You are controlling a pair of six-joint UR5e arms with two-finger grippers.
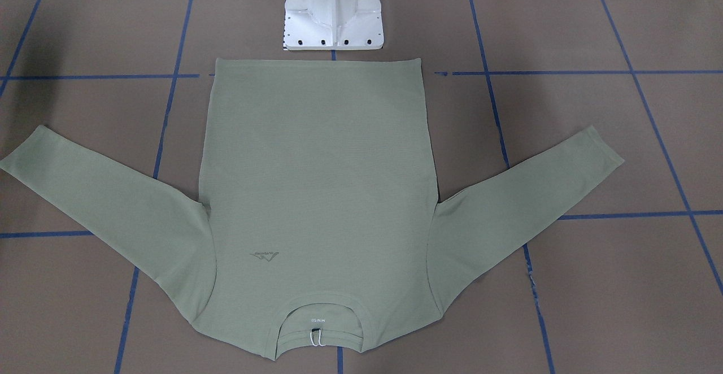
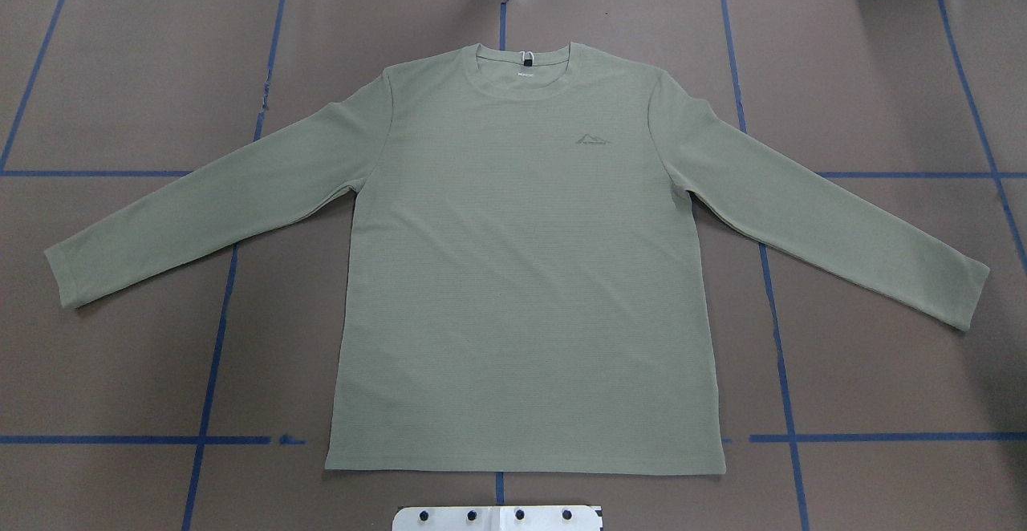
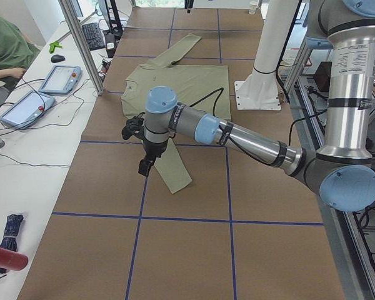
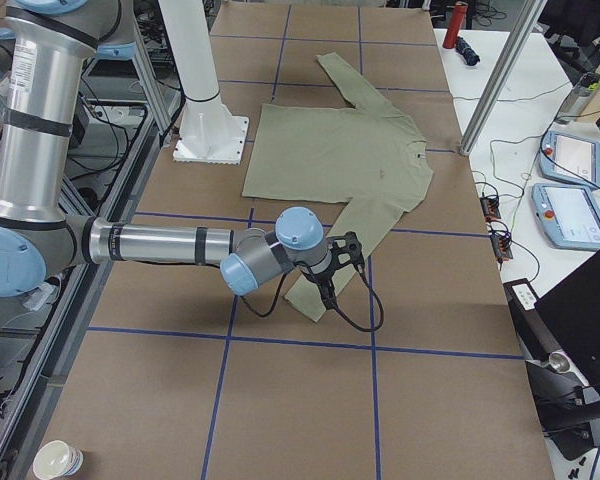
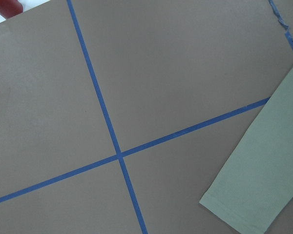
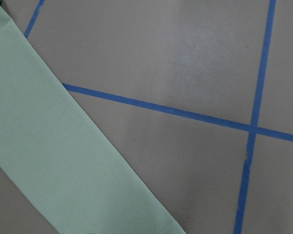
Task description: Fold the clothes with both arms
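The left arm (image 3: 237,134) is stretched well above the worktop (image 3: 187,250), the left end effector (image 3: 145,167) pointed down near 1 cuff of the flat-spread sage-green shirt (image 2: 521,274). The right arm (image 4: 160,243) and right end effector (image 4: 327,292) are posed likewise. Whether either is apart or together cannot be told.

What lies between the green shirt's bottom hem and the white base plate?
Only brown table with a bit of blue tape separates shirt and base plate, clear in the overhead view.
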